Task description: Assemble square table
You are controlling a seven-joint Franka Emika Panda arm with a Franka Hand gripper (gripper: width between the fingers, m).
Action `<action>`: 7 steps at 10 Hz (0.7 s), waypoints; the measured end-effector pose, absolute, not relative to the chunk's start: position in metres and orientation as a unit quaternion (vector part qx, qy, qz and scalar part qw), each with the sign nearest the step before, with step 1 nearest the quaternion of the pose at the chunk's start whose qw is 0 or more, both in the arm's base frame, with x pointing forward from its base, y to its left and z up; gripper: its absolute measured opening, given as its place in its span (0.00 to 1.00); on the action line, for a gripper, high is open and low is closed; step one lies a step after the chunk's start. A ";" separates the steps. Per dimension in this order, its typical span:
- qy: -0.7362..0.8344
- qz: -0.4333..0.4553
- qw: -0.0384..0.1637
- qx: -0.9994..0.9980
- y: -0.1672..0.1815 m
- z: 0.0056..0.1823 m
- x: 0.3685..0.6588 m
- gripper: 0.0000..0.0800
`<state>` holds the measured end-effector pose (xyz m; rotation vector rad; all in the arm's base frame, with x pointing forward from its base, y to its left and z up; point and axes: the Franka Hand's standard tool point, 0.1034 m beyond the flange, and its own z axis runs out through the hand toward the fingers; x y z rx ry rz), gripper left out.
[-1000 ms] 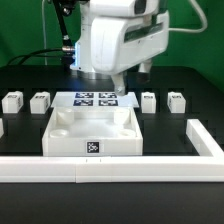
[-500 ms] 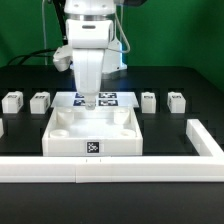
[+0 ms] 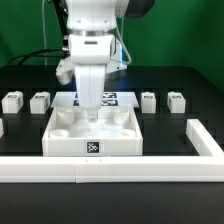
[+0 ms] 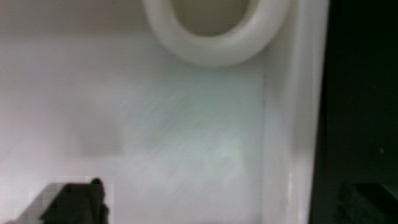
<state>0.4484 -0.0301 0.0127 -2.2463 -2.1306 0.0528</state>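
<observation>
Gripper [image 3: 91,116] is hovering low over the square tabletop [image 3: 120,130], fingers [image 4: 71,203] apart, holding nothing. 4 legs [image 3: 40,100] are lying unattached. Likely tabletop-grasp step; next needs descending squarely onto its wall.

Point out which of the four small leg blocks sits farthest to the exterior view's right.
The leg block at the row's end, beyond its neighbour; the other two lie across the marker board.

Sq table slab [image 3: 112,131] flat; 4 legs [image 3: 40,101] upright beyond.
</observation>
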 end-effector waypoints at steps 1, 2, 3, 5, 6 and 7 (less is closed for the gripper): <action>-0.688 0.015 0.022 -0.725 -0.030 0.009 0.448 0.81; -0.688 0.015 0.022 -0.726 -0.030 0.010 0.448 0.65; -0.688 0.015 0.022 -0.726 -0.030 0.010 0.448 0.65; -0.688 0.016 0.022 -0.726 -0.030 0.009 0.448 0.29; -0.688 0.016 0.022 -0.726 -0.030 0.009 0.448 0.12; -0.688 0.014 0.021 -0.726 -0.030 0.010 0.449 0.12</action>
